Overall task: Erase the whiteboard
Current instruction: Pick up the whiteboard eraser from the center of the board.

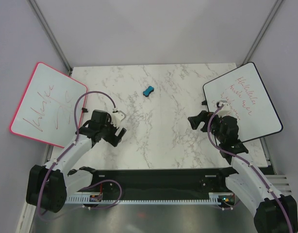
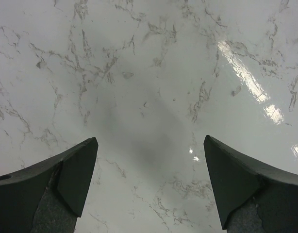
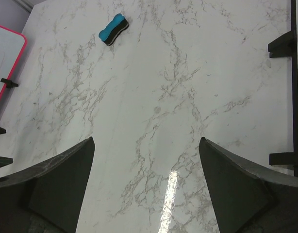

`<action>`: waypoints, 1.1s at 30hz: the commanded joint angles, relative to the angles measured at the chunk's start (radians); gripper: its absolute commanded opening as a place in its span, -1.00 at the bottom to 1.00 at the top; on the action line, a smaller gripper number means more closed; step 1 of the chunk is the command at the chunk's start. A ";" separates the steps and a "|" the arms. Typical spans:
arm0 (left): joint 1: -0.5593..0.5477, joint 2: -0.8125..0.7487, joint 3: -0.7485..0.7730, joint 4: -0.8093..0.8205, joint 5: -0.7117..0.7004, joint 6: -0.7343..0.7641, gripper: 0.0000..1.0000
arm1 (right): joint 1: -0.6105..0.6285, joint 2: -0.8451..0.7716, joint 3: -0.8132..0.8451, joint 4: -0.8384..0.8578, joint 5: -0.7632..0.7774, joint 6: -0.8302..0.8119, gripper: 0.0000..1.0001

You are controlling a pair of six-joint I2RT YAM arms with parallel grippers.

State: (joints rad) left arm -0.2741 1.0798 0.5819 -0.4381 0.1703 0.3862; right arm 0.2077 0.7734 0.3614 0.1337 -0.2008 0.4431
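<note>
At the right edge of the worktop (image 1: 158,136) lies the whiteboard (image 1: 258,114), black-framed, turned at an angle and reaching past the worktop's corner. Its face carries several lines of orange-red handwriting, so none of the wiping is done.

The job looks to be at its opening step, fetching the eraser. The blue eraser (image 1: 148,91) lies alone toward the far middle of the worktop, well apart from both arms. The right end effector (image 1: 194,122) hangs just beside the whiteboard's near left corner with its fingers spread wide and nothing between them. The left end effector (image 1: 121,122) is likewise spread and empty over bare marble.

The next move probably falls to the left arm. It should reach forward and right to the eraser, turn the wrist so the fingers straddle its narrow waist, come down and close. Then it must carry the eraser across and press its felt side flat on the writing.

Nothing lies in the path between the left end effector and the eraser. A pink-framed whiteboard (image 1: 44,92) with red scribbles leans off the left side and is not the target. The black-framed board shows small black brackets on its frame. Whether they hold it fast is unclear, so it may slide under wiping.
</note>
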 commanded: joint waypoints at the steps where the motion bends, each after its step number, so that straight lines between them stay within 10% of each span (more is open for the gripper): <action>1: 0.007 -0.004 -0.008 0.025 0.035 -0.001 0.96 | 0.004 -0.013 0.040 0.020 0.006 -0.007 0.95; 9: 0.006 0.075 0.111 0.013 0.044 0.042 0.95 | 0.004 -0.040 0.088 -0.061 0.044 -0.003 0.92; 33: -0.109 1.241 1.524 -0.129 0.043 -0.062 0.81 | 0.004 -0.019 0.201 -0.174 0.067 -0.015 0.90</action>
State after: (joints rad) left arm -0.3794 2.2555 1.9865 -0.5465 0.1894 0.3672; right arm 0.2077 0.7452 0.5144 -0.0322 -0.1261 0.4404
